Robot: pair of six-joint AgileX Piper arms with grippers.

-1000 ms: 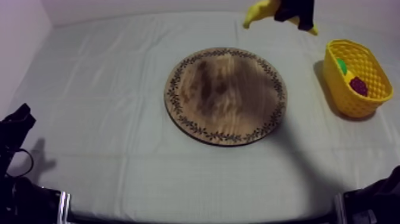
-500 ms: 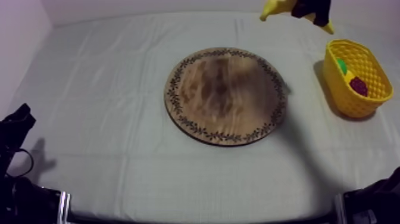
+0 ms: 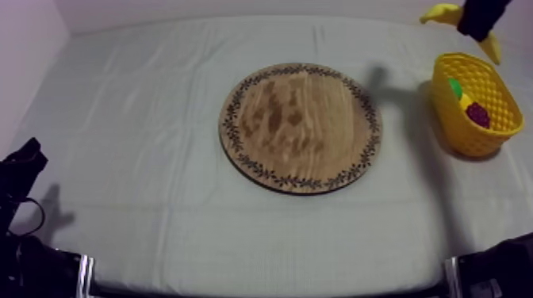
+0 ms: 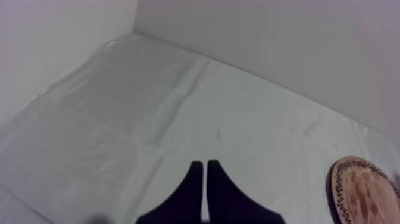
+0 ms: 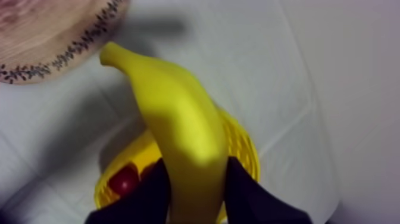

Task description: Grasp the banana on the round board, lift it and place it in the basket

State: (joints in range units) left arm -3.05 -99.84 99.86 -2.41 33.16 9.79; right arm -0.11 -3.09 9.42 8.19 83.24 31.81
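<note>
Above the table's (image 3: 135, 158) far right corner | right gripper (image 3: 481, 17), partly cut off, clamped on banana (image 5: 178, 113) | yellow basket (image 3: 474, 141) beneath, half hidden | left gripper (image 4: 205, 171) fingers together.

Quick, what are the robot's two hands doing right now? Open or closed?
Left gripper: closed on nothing, fingers together.
Right gripper: closed on the banana, above the yellow basket.

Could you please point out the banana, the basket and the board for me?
banana (image 5: 178, 116), right wrist view, on its yellow middle.
basket (image 3: 474, 141), top view, on its near outer wall.
board (image 3: 230, 127), top view, on its patterned rim.
</note>
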